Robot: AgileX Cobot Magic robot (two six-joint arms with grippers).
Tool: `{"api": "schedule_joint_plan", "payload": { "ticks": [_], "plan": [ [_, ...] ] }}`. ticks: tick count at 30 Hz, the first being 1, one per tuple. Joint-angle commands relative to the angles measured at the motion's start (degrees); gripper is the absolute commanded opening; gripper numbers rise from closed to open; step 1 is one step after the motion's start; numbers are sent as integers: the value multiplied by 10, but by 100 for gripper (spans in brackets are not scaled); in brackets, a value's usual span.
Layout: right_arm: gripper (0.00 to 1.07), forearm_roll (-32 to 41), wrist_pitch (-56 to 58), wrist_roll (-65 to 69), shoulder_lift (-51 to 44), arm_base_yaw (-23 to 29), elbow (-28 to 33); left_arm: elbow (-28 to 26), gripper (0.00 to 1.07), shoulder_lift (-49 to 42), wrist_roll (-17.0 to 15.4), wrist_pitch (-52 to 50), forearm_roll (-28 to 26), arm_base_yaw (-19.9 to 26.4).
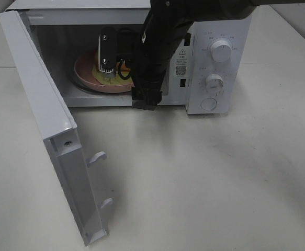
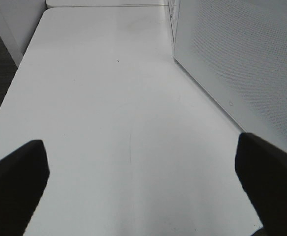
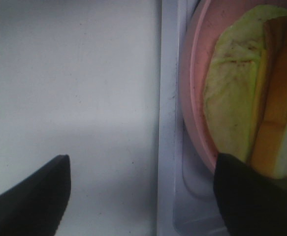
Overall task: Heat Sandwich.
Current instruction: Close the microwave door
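Note:
The sandwich, yellow-green with a brownish layer, lies on a round pink plate inside the open microwave. My right arm reaches down in front of the cavity and hides part of the plate. My right gripper hangs at the cavity's front sill, open and empty. In the right wrist view the sandwich and plate lie just past the open right gripper, over the sill. My left gripper is open and empty above bare table, beside the outer face of the microwave's open door. It does not show in the exterior view.
The microwave door is swung wide open toward the front left, with two latch hooks sticking out. Two dials and a button are on the right panel. White table spreads in front.

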Motion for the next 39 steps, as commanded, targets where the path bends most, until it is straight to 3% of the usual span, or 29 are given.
{"api": "schedule_joint_plan", "payload": {
  "ticks": [1, 18, 39],
  "plan": [
    [76, 1, -27, 4, -45, -1, 56, 2, 98, -17, -2, -6, 0, -2],
    [76, 1, -53, 79, -197, -1, 249, 2, 98, -17, -2, -6, 0, -2],
    [76, 2, -37, 366, -452, -1, 462, 2, 98, -17, -2, -6, 0, -2]
  ]
}}
